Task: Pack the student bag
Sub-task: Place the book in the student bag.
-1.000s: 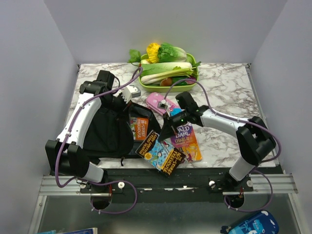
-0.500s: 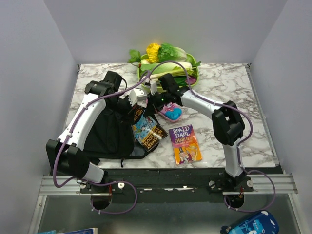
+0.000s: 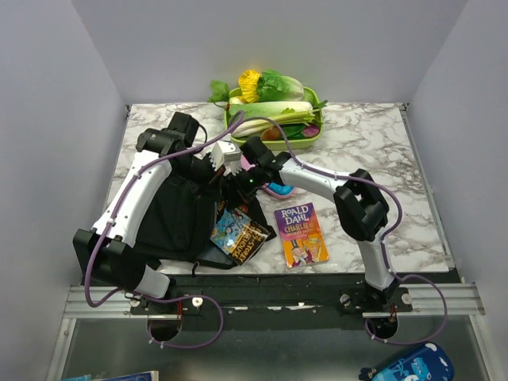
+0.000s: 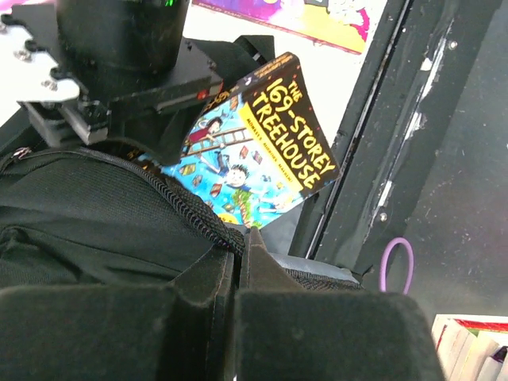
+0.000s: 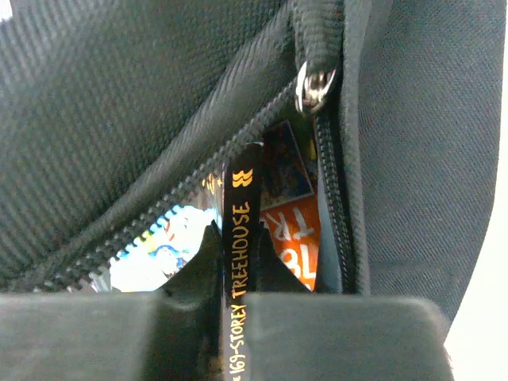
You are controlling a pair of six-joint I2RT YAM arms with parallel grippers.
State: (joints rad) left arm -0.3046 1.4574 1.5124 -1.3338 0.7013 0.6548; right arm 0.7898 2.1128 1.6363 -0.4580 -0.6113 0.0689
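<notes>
A marbled worktop sits between pale walls, and on it the right tool is clamped narrow on the black spine of the Treehouse book. The book hangs tilted at the open zip of the student bag, with an orange book showing inside the opening. The left tool is pinched tight on the zipped edge of the bag, which lies on the worktop's left side, while a Roald Dahl book lies flat just right of it, near the front edge, and a green tray of vegetables stands at the far side.
</notes>
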